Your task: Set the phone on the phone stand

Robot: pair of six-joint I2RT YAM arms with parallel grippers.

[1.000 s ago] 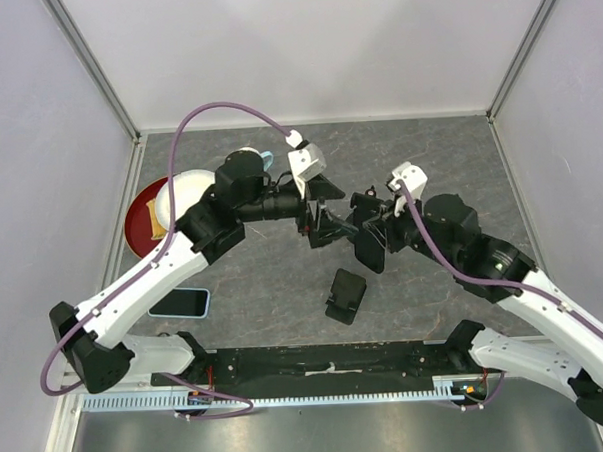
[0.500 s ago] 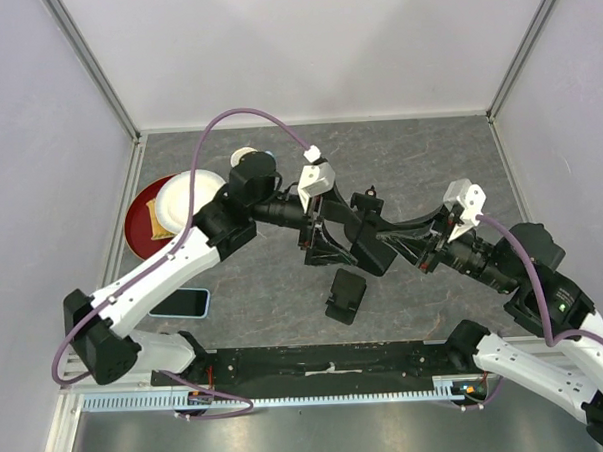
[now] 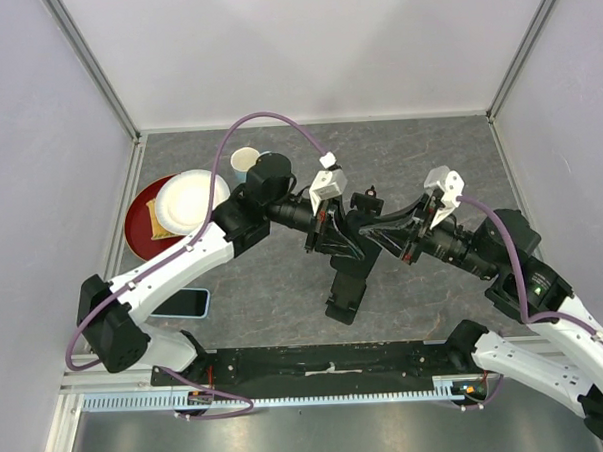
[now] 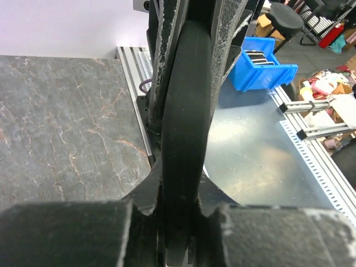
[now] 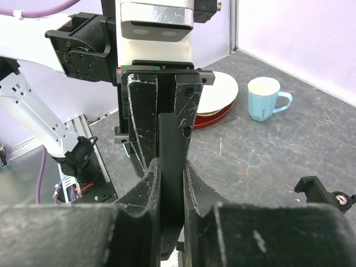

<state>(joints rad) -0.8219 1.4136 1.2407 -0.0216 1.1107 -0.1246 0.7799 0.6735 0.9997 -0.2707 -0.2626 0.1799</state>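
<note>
Phone (image 4: 183, 111) was off the table (image 3: 429, 160), pinched across its flat faces by both claws. Left gripper (image 3: 340, 242) and right gripper (image 3: 380, 243) were each closed hard on the slab, with no gap showing at the pads. From above it hung over the far end of the phone stand (image 3: 345, 296); contact could not be judged. Body black, thin, rigid, with rounded smooth edges. Probably light, slippery and breakable, so best gripped on the broad faces near mid-length. Stand black and angled, looked like hard plastic. Tabletop grey, veined like stone.
</note>
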